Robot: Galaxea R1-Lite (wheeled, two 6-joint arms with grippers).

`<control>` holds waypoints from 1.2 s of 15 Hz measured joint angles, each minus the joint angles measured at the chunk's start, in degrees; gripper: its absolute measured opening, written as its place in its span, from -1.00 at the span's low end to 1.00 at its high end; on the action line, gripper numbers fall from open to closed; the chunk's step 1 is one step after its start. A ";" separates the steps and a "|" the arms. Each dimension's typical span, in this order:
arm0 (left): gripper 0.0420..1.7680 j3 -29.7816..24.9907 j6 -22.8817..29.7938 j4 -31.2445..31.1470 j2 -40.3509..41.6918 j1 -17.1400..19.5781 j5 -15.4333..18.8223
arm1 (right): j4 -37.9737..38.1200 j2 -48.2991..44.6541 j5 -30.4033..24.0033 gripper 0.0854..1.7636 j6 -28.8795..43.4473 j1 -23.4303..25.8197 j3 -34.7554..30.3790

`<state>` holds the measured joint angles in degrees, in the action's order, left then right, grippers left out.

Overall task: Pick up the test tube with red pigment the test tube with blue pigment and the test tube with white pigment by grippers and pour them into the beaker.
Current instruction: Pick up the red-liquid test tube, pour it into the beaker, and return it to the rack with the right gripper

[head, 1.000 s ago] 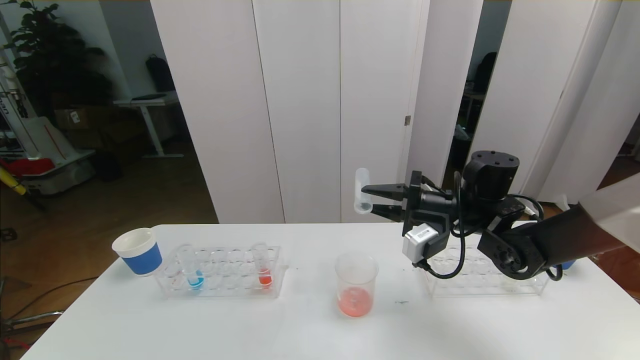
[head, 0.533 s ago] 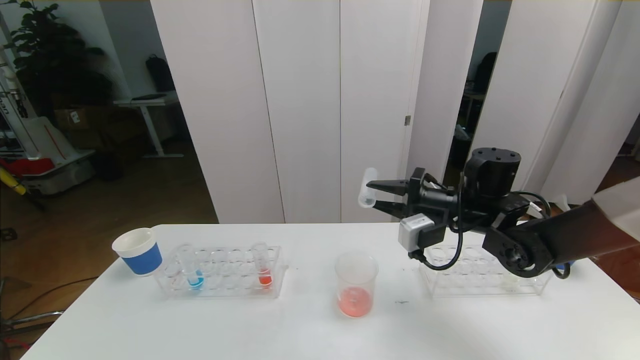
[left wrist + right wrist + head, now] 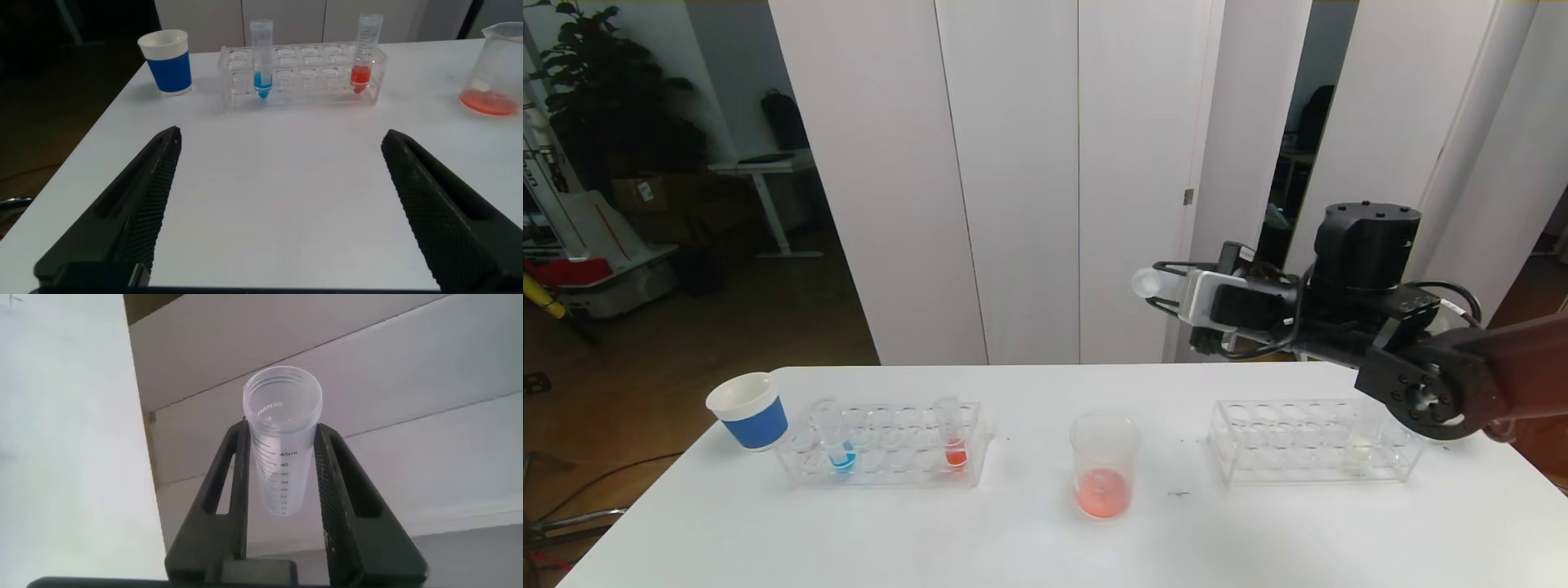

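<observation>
Beaker sits upright at table centre, nearer the front edge, shallow pinkish-red liquid in the bottom. Also visible at the edge of the left wrist view.

Right gripper is raised well above the table, behind and to the right of the beaker, pointing toward the robot's left. Fingers clamped tight on an empty clear tube, which looks empty: printed graduations visible, open mouth facing the wrist camera. In the head view the tube lies roughly horizontal, rounded end away from the head camera.

Left gripper is low over the near-left part of the table, jaws spread wide, nothing between them. Not visible in the head view.

Left rack holds the test tube with blue pigment and a tube with orange-red liquid, both upright, several slots apart. Blue-and-white paper cup just beside that rack's left end.

Right rack stands to the beaker's right; test tube with white pigment upright in a slot near its right end, pale liquid faint.
</observation>
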<state>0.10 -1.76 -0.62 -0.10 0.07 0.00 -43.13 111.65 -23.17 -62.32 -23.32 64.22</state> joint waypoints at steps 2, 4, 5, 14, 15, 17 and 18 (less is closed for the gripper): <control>0.98 0.00 0.00 0.02 0.00 0.00 0.00 | -0.02 -1.21 4.50 -0.40 9.76 -1.15 -0.41; 0.98 0.00 0.00 0.00 0.00 0.00 0.00 | -0.09 -2.26 7.28 -0.40 18.36 -2.33 -0.74; 0.98 0.00 0.00 0.02 0.00 0.00 0.00 | -0.11 -2.72 8.35 -0.40 22.91 -2.76 -1.05; 0.98 0.00 0.00 0.00 0.00 0.00 0.00 | -7.61 -5.67 15.26 -0.40 59.73 -3.22 -13.40; 0.98 0.00 0.00 0.02 0.00 0.00 0.00 | -7.63 -6.00 15.91 -0.40 63.05 -3.19 -14.56; 0.98 0.00 0.00 0.00 0.00 0.00 0.00 | -7.63 -6.97 16.96 -0.40 65.23 -2.58 -16.96; 0.98 0.00 0.00 0.00 0.00 0.00 0.00 | -7.58 -7.52 17.05 -0.40 65.29 -2.11 -18.03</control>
<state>0.10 -1.76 -0.62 -0.10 0.07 0.00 -50.71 104.13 -6.12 2.97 -25.43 46.19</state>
